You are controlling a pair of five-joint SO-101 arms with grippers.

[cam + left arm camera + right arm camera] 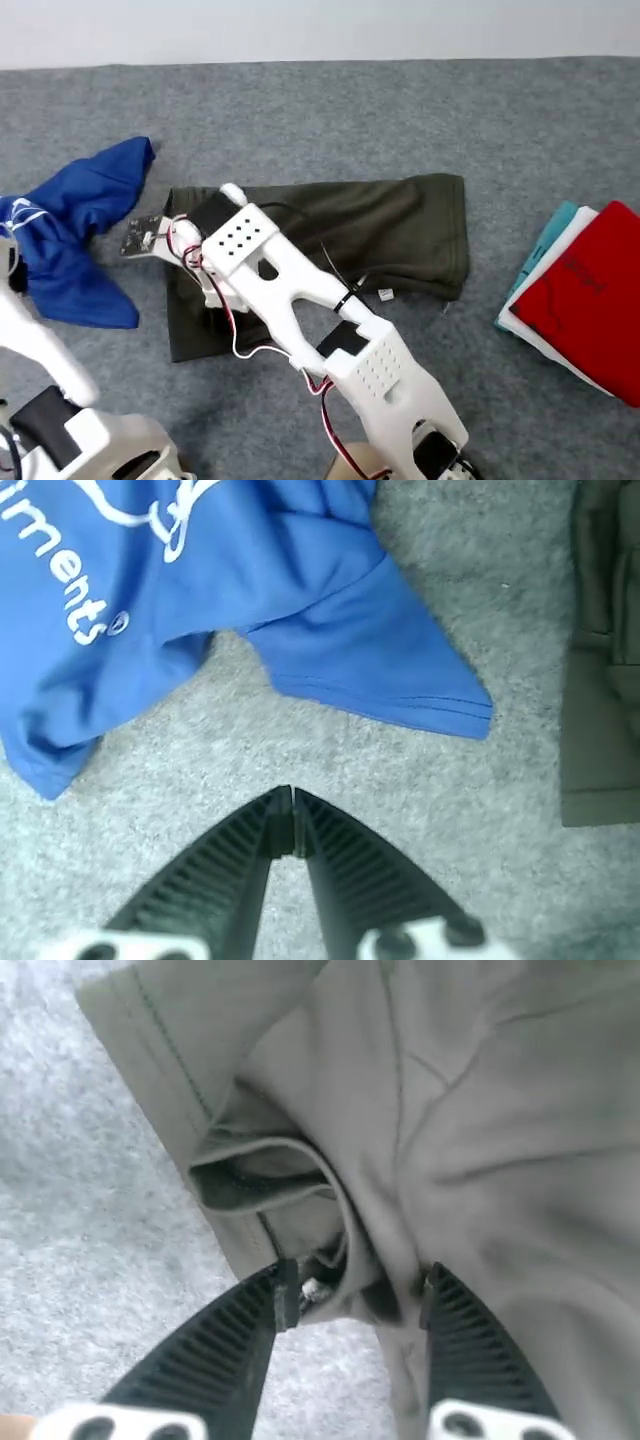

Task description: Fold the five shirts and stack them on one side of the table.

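The green shirt (400,225) lies in the middle of the table (400,110) with a lump of it between the wide-apart fingers of the right gripper (357,1295) — the left gripper (292,798), fingers pressed together on nothing, hangs by the blue shirt (75,240) at the left edge.

Crumpled shirt (75,235) left, spread shirt (400,235) centre, stack (585,290) right, seemingly three-high.

The right arm (300,290) stretches forward and leftward with the right gripper (355,1295) angled down, jaws spread apart, while the left arm (40,350) sits drawn back, the left gripper (293,800) pressed together tip to tip.
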